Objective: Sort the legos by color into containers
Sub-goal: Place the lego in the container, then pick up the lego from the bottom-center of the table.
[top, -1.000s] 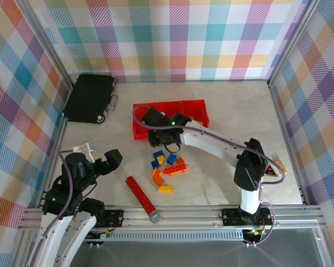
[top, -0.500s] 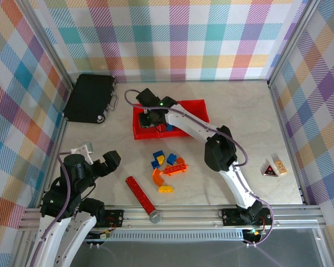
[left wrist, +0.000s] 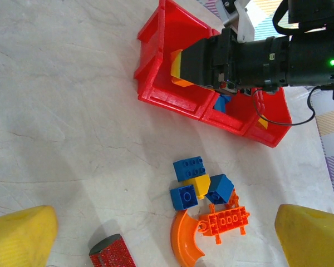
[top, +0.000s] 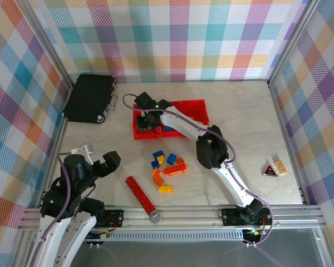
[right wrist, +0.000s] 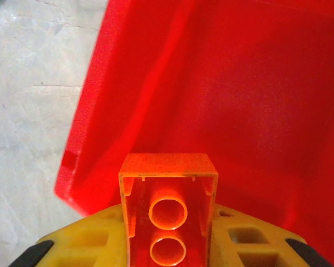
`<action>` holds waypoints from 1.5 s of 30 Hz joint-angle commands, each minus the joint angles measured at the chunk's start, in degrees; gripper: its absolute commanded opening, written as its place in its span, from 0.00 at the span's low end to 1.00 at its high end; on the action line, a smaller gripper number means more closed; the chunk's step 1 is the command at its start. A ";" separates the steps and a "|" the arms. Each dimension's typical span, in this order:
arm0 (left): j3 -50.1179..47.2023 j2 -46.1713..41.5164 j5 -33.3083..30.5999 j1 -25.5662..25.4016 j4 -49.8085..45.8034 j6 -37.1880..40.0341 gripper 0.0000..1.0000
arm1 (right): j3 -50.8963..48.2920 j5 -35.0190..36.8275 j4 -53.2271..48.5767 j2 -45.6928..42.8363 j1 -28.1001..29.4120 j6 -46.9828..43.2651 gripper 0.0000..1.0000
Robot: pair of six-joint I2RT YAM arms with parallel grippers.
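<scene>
My right gripper (right wrist: 168, 240) is shut on an orange brick (right wrist: 168, 214), its hollow underside facing the camera. It hangs over the left bin of the red containers (top: 192, 105), seen from above with the right gripper (top: 147, 118) at that bin. A blue brick (left wrist: 222, 101) lies in the middle bin. On the table lie three blue bricks (left wrist: 189, 168), a yellow brick (left wrist: 199, 183), an orange arch (left wrist: 183, 245) and a flat orange piece (left wrist: 228, 218). A yellow piece (top: 166, 189) lies just below them. My left gripper (top: 100, 161) hovers open at the near left, nothing between its fingers (left wrist: 19, 236).
A black case (top: 89, 97) lies at the back left. A red cylinder with a grey end (top: 140, 194) lies near the front edge. A small triangular item (top: 269, 168) and a small block (top: 280, 166) sit at the far right. Checked walls close in the table.
My right arm has come down over the left bin, carrying the orange brick. The left arm has stayed still.
</scene>
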 commanded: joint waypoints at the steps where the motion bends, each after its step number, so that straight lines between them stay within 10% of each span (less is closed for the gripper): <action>1: 0.15 0.13 -0.44 -0.47 0.94 -0.82 1.00 | 1.42 -0.49 1.08 0.00 -0.38 0.51 0.31; 27: -0.42 0.47 -0.51 -0.47 1.48 -0.93 1.00 | -2.94 -0.73 -2.76 -12.85 -0.20 1.92 0.52; 34: -0.51 0.56 -0.29 -0.47 1.67 -0.86 1.00 | -24.05 4.21 4.64 -28.95 0.32 8.84 0.69; 45: -0.95 0.39 0.87 -0.47 2.88 -0.56 1.00 | -60.59 16.19 15.65 -50.66 3.39 36.19 0.71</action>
